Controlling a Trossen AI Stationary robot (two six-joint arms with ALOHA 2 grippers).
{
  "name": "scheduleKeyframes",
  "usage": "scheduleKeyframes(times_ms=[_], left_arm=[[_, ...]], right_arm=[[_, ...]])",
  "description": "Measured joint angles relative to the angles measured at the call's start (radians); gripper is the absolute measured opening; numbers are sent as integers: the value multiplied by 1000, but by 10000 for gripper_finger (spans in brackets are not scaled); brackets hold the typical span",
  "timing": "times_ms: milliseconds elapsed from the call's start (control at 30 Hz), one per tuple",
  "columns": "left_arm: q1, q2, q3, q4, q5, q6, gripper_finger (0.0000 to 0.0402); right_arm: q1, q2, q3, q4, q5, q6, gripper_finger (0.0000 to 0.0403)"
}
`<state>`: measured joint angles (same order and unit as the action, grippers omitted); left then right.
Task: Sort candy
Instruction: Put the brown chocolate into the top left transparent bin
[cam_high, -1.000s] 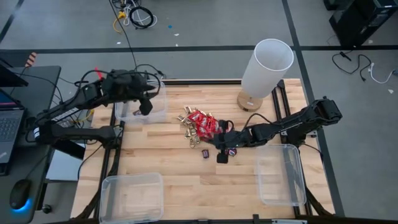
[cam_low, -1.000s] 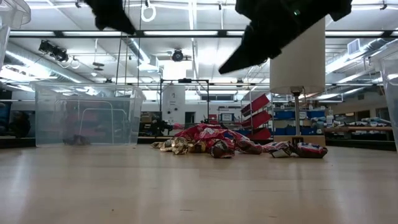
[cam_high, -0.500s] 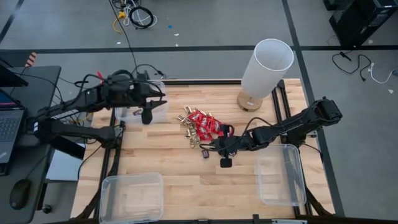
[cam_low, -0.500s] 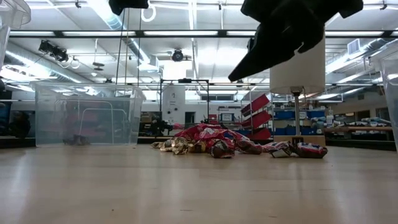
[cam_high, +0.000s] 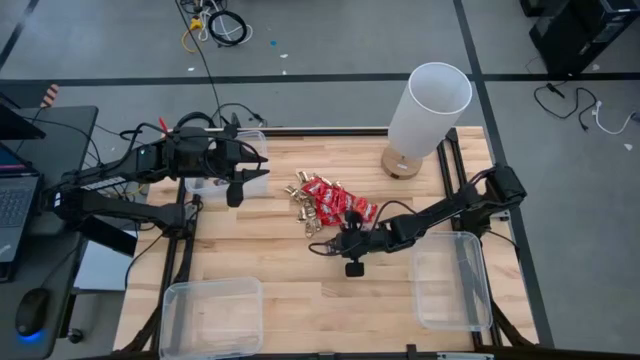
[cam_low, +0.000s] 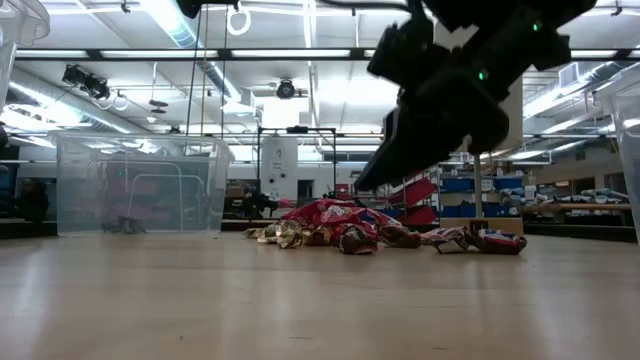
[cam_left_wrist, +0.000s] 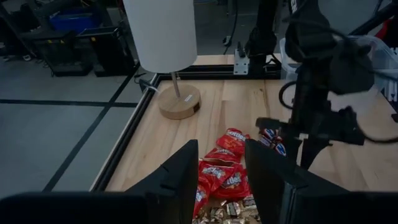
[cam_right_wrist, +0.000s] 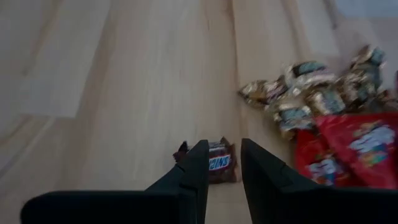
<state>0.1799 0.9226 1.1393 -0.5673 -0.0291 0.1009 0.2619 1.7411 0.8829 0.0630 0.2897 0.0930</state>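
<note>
The candy pile (cam_high: 325, 205) lies mid-table: shiny red packets, gold-foil pieces and dark mini bars, also seen as the candy pile (cam_low: 340, 225) in the low view. One dark mini bar (cam_right_wrist: 219, 165) lies alone on the wood at the pile's near side. My right gripper (cam_right_wrist: 224, 144) is open and hovers just above that bar, its fingers slanting down; in the high view the right gripper (cam_high: 338, 250) is near the lone mini bar (cam_high: 322, 247). My left gripper (cam_high: 238, 190) is open, raised beside the far-left bin, facing the pile (cam_left_wrist: 224, 177).
Three clear bins stand on the table: far left (cam_high: 225, 165), near left (cam_high: 212, 315), near right (cam_high: 450, 280). A white lamp (cam_high: 428, 105) on a round wooden base stands at the far right. Bare wood stretches between the pile and the near edge.
My right gripper has come down, tipping its fingers toward the lone mini bar. My left gripper has drifted from over the far-left bin toward the near edge. The candy has not moved.
</note>
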Motion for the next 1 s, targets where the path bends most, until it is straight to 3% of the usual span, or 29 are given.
scheduleKeyframes(times_ms=[267,733,1000], left_arm=[[-7,0,0,-1,0,0,133],[-7,0,0,-4,-6,0,133],[-13,0,0,-8,-25,0,133]], right_arm=[[4,42,1,29,-3,22,90],[16,93,0,4,-22,81,145],[16,121,1,19,-16,76,146]])
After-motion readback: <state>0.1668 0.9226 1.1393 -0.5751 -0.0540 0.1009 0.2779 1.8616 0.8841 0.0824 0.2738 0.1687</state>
